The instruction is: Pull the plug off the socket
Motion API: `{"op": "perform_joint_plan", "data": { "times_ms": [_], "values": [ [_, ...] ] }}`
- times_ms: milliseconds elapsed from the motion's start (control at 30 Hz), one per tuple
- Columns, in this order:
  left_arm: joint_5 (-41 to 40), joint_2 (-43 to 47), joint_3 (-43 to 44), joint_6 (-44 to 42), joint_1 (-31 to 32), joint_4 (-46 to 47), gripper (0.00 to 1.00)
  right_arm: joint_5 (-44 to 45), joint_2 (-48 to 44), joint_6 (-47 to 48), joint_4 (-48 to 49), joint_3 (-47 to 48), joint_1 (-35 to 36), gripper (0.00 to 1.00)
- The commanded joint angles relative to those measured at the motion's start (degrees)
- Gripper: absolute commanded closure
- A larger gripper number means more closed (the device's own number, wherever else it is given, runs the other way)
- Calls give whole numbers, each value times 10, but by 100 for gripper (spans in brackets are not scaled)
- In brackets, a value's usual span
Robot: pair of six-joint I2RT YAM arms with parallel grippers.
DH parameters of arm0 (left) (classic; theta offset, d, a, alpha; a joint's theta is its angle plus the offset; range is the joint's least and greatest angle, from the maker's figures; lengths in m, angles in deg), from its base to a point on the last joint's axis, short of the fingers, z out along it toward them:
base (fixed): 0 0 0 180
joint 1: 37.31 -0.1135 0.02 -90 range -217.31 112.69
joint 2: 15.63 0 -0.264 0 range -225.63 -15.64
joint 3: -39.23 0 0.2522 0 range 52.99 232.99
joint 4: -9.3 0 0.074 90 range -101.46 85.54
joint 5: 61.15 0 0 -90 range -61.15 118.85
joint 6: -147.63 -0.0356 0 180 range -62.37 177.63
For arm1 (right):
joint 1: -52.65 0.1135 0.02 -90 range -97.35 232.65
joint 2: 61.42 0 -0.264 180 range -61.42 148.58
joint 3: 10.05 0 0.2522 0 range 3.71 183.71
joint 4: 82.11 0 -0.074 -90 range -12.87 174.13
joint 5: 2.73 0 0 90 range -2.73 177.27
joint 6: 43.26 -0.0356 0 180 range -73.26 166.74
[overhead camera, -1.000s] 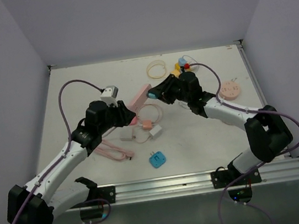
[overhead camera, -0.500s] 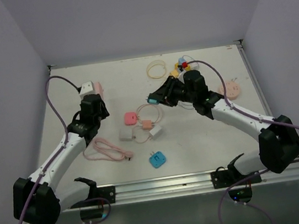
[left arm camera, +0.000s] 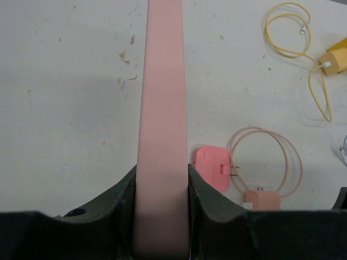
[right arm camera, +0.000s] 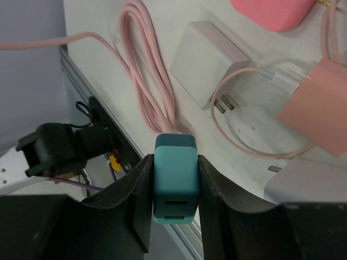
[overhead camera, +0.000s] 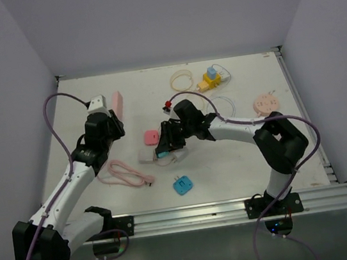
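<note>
My left gripper point(overhead camera: 113, 114) is shut on the pink socket strip point(overhead camera: 117, 102), held at the back left of the table. In the left wrist view the strip point(left arm camera: 162, 108) runs straight out between my fingers point(left arm camera: 123, 189), with no plug on it. My right gripper point(overhead camera: 164, 145) is shut on a teal plug point(overhead camera: 163, 152), low over the pile of chargers at mid table. In the right wrist view the teal plug point(right arm camera: 175, 181) is clamped between both fingers. Plug and socket are well apart.
A pink plug point(overhead camera: 151, 137), a white adapter point(overhead camera: 146, 155), a pink adapter point(right arm camera: 320, 105) and a coiled pink cable point(overhead camera: 125, 173) lie under and beside the right gripper. A blue adapter point(overhead camera: 182, 185) lies nearer the front. A yellow cable point(overhead camera: 183, 80), a yellow plug point(overhead camera: 210, 79) and a pink disc point(overhead camera: 266, 103) lie at the back right.
A second ago plug and socket were together at mid table. The left gripper carried the pink strip back-left; the right gripper carried the teal plug down-left over the chargers.
</note>
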Motion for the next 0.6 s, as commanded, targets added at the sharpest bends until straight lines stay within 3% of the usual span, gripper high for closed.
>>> {"op": "perform_joint_plan", "data": {
  "times_ms": [0, 167, 367, 500, 567],
  "values": [
    [31, 24, -7, -20, -17, 45, 100, -9, 27, 50, -22, 35, 11, 89],
    [53, 25, -17, -24, -34, 40, 100, 5, 50, 64, -40, 36, 15, 73],
    [72, 19, -22, -22, -53, 40, 100, 47, 43, 91, -74, 41, 15, 42],
    [83, 18, -25, -15, -61, 41, 100, 76, 27, 106, -96, 44, 15, 29],
    [84, 17, -28, -12, -64, 42, 100, 92, 10, 117, -107, 47, 15, 28]
  ]
}}
